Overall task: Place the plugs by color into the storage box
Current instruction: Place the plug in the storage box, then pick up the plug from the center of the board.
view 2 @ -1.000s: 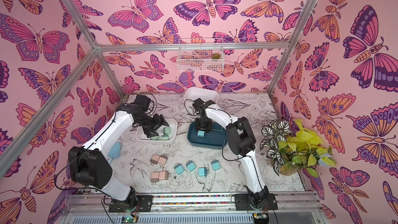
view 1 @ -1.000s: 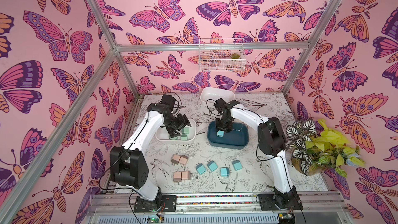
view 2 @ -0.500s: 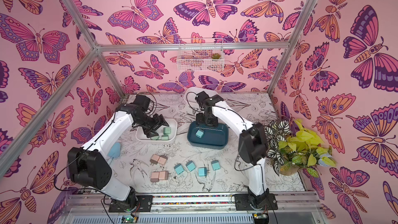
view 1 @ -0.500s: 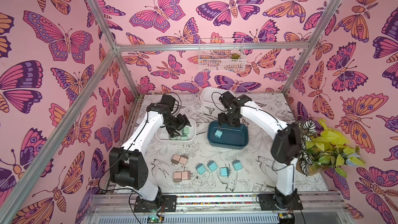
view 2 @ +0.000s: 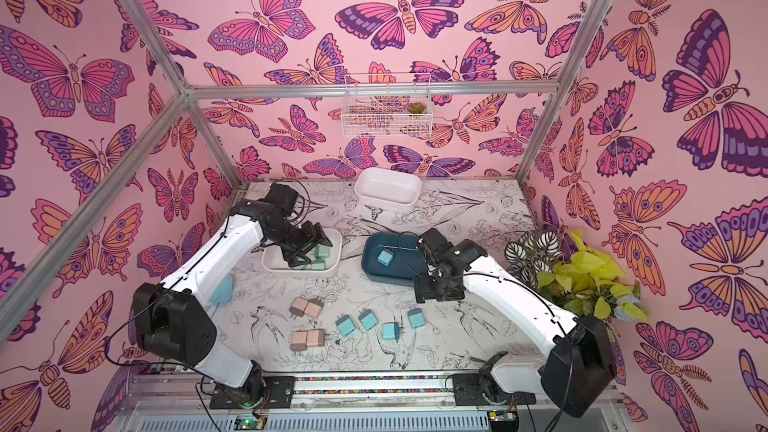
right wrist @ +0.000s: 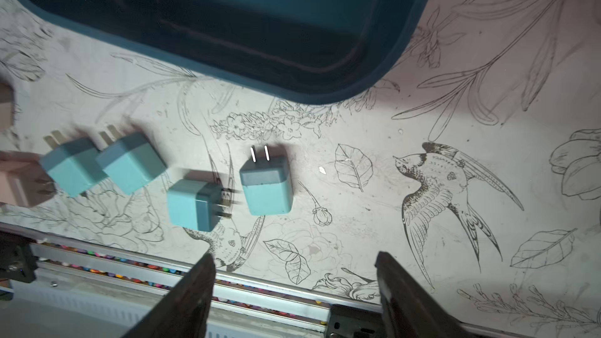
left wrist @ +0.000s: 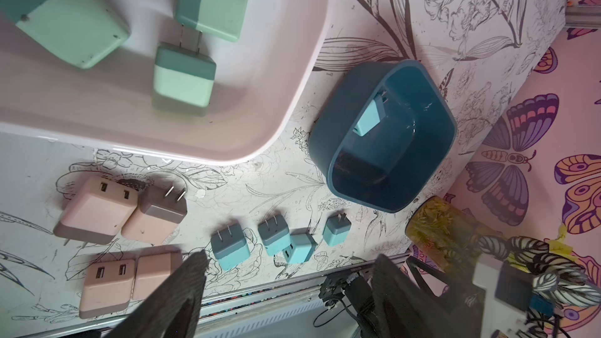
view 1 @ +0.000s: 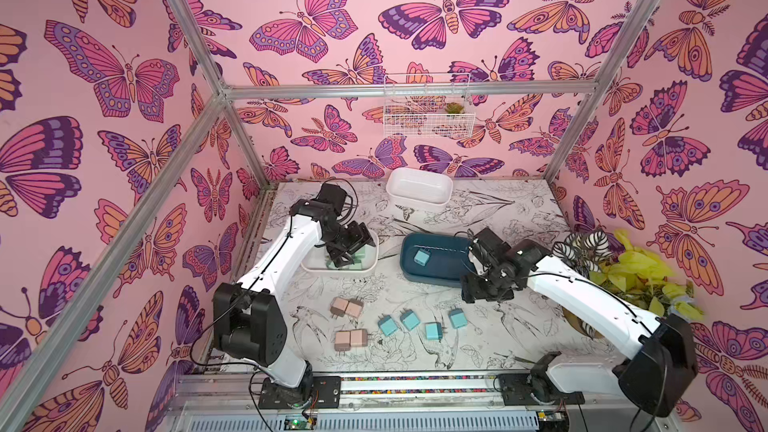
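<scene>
Over the trays, both grippers hang slack

Above the white tray [view 1: 365,265], the left gripper [view 1: 347,249] hovers with jaws apart, holding nothing. Three mint plugs [left wrist: 183,79] lie in that tray. The right gripper [right wrist: 294,255], likewise spread and bare, hangs just beside the front edge of the dark blue tray [view 1: 432,281], where one teal plug [view 1: 422,258] lies. Four loose teal plugs [view 1: 434,331] and two pairs of pink plugs [view 1: 347,307] sit on the table [view 1: 490,338] toward the front.

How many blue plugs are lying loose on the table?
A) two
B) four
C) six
B: four blue plugs lie in a row on the table, and one more plug sits inside the dark blue box.
</scene>
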Robot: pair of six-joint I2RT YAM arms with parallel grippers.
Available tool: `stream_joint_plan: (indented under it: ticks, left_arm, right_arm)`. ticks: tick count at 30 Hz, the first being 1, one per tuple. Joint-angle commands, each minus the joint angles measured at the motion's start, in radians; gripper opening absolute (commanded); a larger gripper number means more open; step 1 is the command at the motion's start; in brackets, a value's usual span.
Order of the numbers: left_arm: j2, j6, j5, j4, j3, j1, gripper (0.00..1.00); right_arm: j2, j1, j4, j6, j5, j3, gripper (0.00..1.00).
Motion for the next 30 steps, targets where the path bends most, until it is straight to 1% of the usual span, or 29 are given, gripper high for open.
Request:
stream_joint_plan:
  ticks: [1,5,9,11,12,13,16,19,24,26,30]
  left_arm:
    - [0.02,-0.009,-0.012,0.0,-0.002,-0.022,0.82]
    - [0.025,-0.02,-0.013,-0.001,0.012,-0.044,0.82]
    - [0.019,-0.024,-0.011,-0.001,-0.001,-0.052,0.82]
    - [0.012,-0.025,-0.009,-0.002,-0.012,-0.052,0.82]
    - [0.006,-0.025,-0.012,-0.002,-0.015,-0.052,0.82]
    - [0.002,-0.026,-0.013,-0.002,-0.018,-0.053,0.82]
    - [-0.011,-0.025,-0.015,-0.002,-0.025,-0.052,0.82]
    - [-0.021,-0.026,-0.016,-0.002,-0.032,-0.052,0.82]
    - [-0.027,-0.027,-0.016,-0.002,-0.039,-0.053,0.82]
    - [-0.026,-0.025,-0.015,-0.002,-0.037,-0.052,0.82]
    - [-0.022,-0.026,-0.016,-0.002,-0.036,-0.052,0.82]
  right_arm:
    - [0.028,0.038,0.071,-0.028,0.014,-0.042,0.79]
    - [0.091,0.06,0.153,-0.014,0.004,-0.092,0.79]
    - [0.175,0.122,0.198,-0.012,0.018,-0.074,0.79]
    - [0.236,0.158,0.195,-0.014,0.058,-0.052,0.79]
    - [0.252,0.168,0.196,-0.012,0.069,-0.046,0.79]
    - [0.301,0.176,0.202,-0.008,0.073,-0.044,0.79]
    - [0.346,0.178,0.225,0.016,0.077,-0.06,0.78]
    - [0.36,0.179,0.239,0.033,0.084,-0.081,0.77]
    - [0.351,0.179,0.24,0.045,0.087,-0.099,0.68]
    - [0.333,0.179,0.22,0.045,0.096,-0.092,0.65]
    - [0.271,0.18,0.178,0.052,0.122,-0.08,0.63]
